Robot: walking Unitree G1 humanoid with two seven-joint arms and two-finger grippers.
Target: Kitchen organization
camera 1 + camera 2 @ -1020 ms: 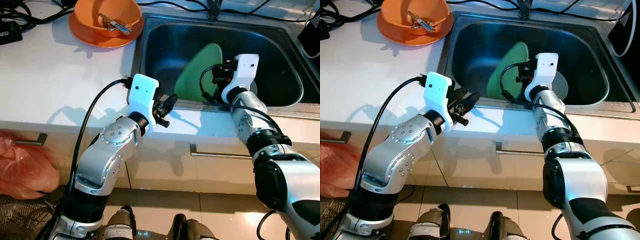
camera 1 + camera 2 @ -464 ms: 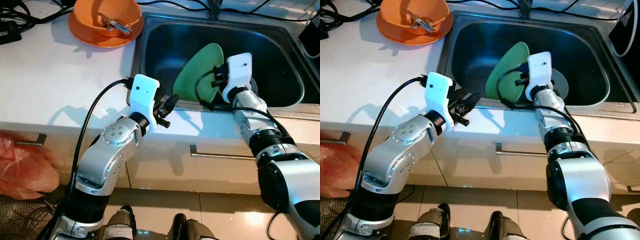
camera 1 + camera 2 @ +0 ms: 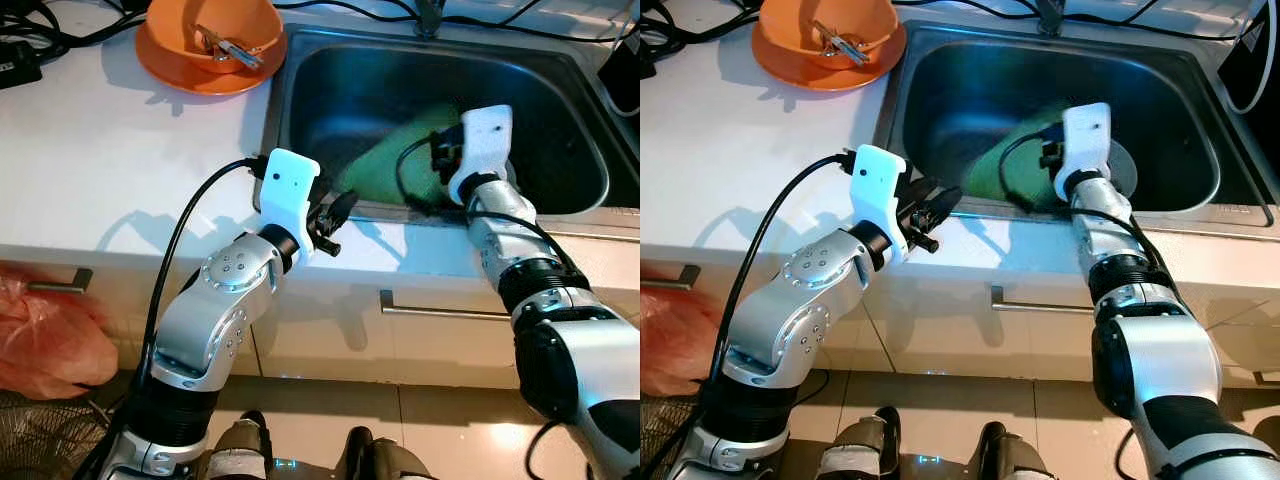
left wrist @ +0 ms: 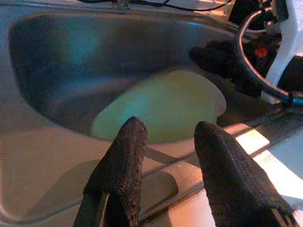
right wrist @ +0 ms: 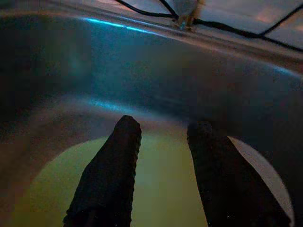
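Observation:
A green plate [image 3: 392,152] lies low in the steel sink [image 3: 276,112], blurred with motion, near the front wall. My right gripper [image 3: 441,157] hangs inside the sink just above the plate's right side. In the right wrist view its fingers [image 5: 110,176] are open with nothing between them, and the plate [image 5: 158,189] is beneath them. My left gripper [image 3: 336,209] hovers over the counter at the sink's front left edge, open and holding nothing. In the left wrist view it [image 4: 165,128] points into the sink at the plate [image 4: 163,111].
An orange bowl [image 3: 213,28] with metal utensils sits on an orange plate [image 3: 178,70] at the counter's back left. Black cables run along the back by the tap [image 3: 430,18]. A red bag [image 3: 45,335] lies on the floor at the left.
The green plate stood tilted on edge at my right gripper; now it has dropped flatter into the sink. The right gripper shifted slightly right. The left arm has not moved.

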